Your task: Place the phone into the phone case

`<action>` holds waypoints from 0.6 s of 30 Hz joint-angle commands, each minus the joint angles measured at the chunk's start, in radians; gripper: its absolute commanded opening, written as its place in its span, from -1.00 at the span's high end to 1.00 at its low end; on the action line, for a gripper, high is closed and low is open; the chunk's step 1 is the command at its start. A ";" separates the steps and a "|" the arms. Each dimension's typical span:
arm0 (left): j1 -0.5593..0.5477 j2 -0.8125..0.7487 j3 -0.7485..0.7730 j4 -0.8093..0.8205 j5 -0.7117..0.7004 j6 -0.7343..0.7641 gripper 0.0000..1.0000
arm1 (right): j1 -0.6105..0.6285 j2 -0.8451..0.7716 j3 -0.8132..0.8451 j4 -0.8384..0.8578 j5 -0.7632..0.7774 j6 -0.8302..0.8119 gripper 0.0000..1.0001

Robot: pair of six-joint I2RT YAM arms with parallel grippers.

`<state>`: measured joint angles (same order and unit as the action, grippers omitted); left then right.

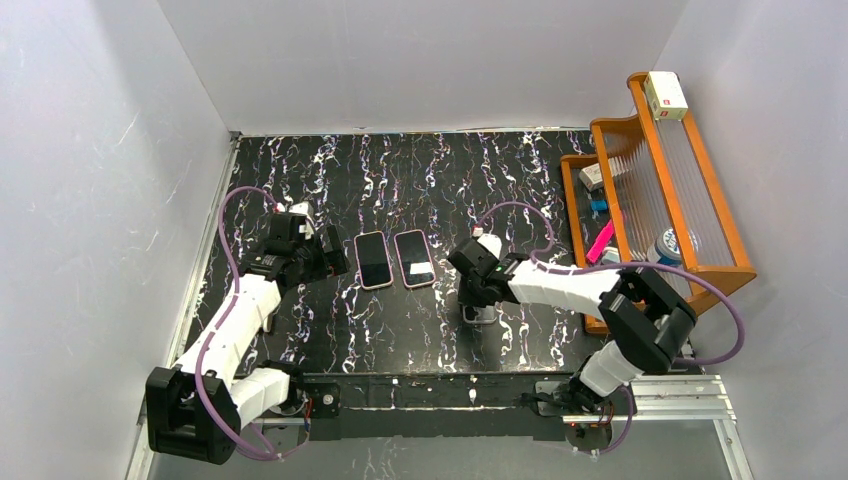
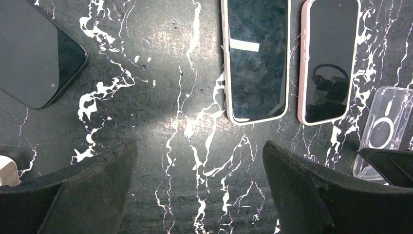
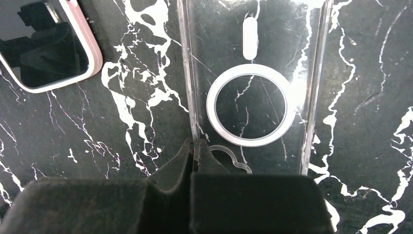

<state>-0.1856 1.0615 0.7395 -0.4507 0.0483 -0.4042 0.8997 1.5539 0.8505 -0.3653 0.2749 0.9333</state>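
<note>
Two phones with pale pink edges lie face up side by side, one (image 1: 373, 260) on the left and one (image 1: 414, 258) on the right. The left wrist view shows them too, left (image 2: 255, 58) and right (image 2: 328, 58). A clear phone case (image 3: 251, 105) with a white ring lies flat on the black marbled table, to the right of the phones (image 1: 481, 314). My right gripper (image 3: 196, 146) is shut on the case's left side wall. My left gripper (image 2: 199, 156) is open and empty, just left of the phones (image 1: 328, 256).
A third dark phone (image 2: 39, 53) lies left of the left gripper. A wooden rack (image 1: 660, 180) with small boxes and bottles stands at the right edge of the table. Grey walls enclose the table on three sides.
</note>
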 commanded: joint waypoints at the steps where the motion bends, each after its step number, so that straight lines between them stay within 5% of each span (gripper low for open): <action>1: -0.004 0.006 0.029 -0.023 -0.029 -0.009 -0.96 | 0.002 -0.064 -0.052 0.047 0.033 0.021 0.84; 8: -0.003 0.040 0.082 -0.066 -0.190 -0.028 -0.96 | 0.002 -0.143 -0.051 0.077 -0.043 -0.083 0.12; 16: 0.001 0.169 0.191 -0.140 -0.461 -0.169 -0.96 | 0.002 -0.283 -0.081 0.172 -0.239 -0.230 -0.95; 18: 0.007 0.222 0.218 -0.155 -0.534 -0.248 -0.96 | 0.002 -0.323 -0.093 0.200 -0.268 -0.249 -0.97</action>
<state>-0.1867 1.1992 0.8925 -0.5385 -0.2684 -0.5049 0.8993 1.3113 0.7845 -0.2649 0.1181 0.7734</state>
